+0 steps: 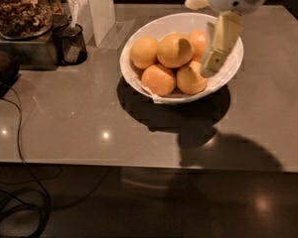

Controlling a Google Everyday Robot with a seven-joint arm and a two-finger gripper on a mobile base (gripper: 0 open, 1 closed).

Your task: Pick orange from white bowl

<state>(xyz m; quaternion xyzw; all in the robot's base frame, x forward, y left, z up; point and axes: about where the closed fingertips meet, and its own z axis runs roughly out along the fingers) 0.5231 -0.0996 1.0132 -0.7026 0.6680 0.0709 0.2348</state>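
The white bowl (161,23) stands on the grey table, right of centre. It holds several fruits. The orange (174,50), the largest and palest, lies on top in the middle, with smaller, deeper-orange fruits (159,79) around it. My gripper (199,38) comes down from the top right and hangs over the right half of the bowl. It is open and empty. One pale finger (219,41) reaches down in front of the right-hand fruits, just right of the orange. The other finger (196,1) is higher, near the bowl's far rim.
A glass jar of brown snacks (20,9) sits on a metal stand at the back left, with a black mesh cup (72,43) and a white box (100,9) beside it. A dark cable (20,148) trails over the table's front edge (114,165).
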